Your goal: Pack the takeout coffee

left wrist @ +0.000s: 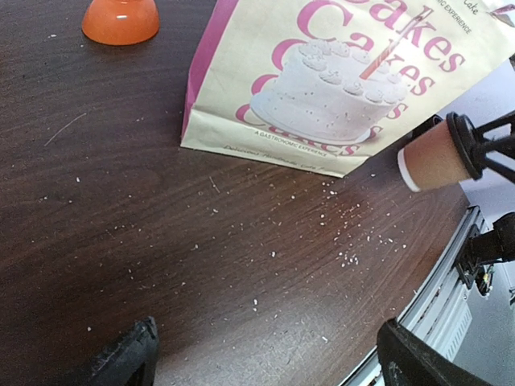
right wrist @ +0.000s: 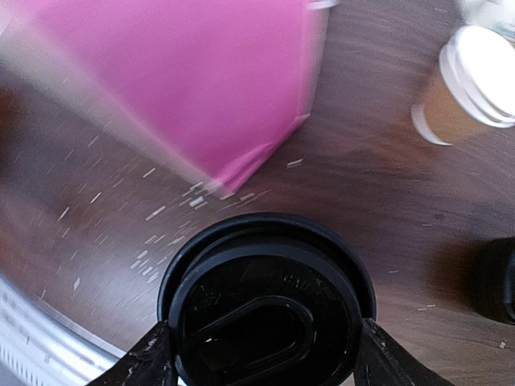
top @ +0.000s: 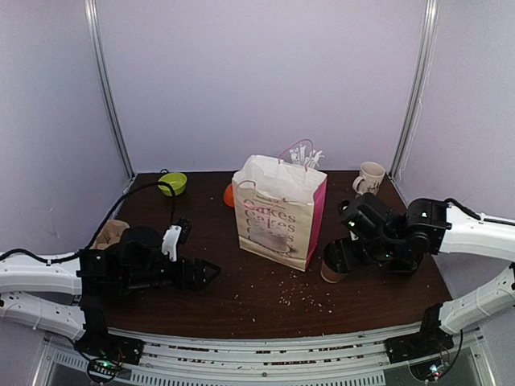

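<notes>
The takeout coffee [top: 331, 271], a brown paper cup with a black lid [right wrist: 265, 305], is held in the air just right of the paper cake bag [top: 278, 213]. My right gripper [top: 341, 259] is shut on its lid, one finger [right wrist: 149, 362] pressed against each side. In the left wrist view the cup [left wrist: 434, 157] shows beside the bag [left wrist: 338, 80] with the right gripper [left wrist: 476, 149] at its top. My left gripper [top: 211, 273] hovers low over the table at the left, open with nothing between its fingers [left wrist: 129, 358].
A cream mug [top: 370, 178] stands at the back right. A tan cup with a white top [right wrist: 471, 88] is near the held cup. An orange object [top: 228, 195] lies behind the bag, a green bowl [top: 172, 183] at the back left. Crumbs dot the table [left wrist: 161, 201].
</notes>
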Robot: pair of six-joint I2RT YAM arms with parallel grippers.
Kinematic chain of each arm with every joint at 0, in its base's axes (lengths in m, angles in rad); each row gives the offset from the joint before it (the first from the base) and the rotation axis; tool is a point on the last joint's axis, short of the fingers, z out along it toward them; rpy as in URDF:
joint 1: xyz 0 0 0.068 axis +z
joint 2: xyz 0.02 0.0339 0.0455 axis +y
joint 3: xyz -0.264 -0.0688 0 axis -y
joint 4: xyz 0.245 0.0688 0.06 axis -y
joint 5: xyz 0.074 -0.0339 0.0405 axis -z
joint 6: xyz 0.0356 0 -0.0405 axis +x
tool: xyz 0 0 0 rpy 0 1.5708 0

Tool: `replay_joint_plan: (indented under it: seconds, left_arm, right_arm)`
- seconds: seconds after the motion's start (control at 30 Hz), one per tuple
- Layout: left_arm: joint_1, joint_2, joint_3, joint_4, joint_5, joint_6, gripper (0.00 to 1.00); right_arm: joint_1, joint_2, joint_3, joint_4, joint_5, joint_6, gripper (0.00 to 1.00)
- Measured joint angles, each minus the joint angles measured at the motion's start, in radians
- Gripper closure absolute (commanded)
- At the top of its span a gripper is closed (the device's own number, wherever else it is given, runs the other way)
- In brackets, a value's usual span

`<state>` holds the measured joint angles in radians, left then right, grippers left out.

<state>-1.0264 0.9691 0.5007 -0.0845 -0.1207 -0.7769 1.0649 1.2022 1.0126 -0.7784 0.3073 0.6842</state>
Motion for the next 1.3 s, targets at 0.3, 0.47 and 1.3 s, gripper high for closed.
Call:
replay_joint_plan:
  seconds: [0.3, 0.47, 1.3]
  left_arm:
    - [0.000, 0.045, 0.000, 0.034, 0.021, 0.001, 0.02]
    - [0.000, 0.053, -0.007, 0.049, 0.029, 0.001, 0.02]
    - [0.000, 0.119, 0.055, 0.021, 0.016, 0.048, 0.02]
  right_arm:
    - [-0.368, -0.042, -0.071, 0.005, 0.029, -0.093, 0.34]
    - [-0.494, -0.019, -0.098, 0.012, 0.010, -0.152, 0.34]
    - [-0.656, -0.023, -0.103, 0.092, -0.221, -0.226, 0.00]
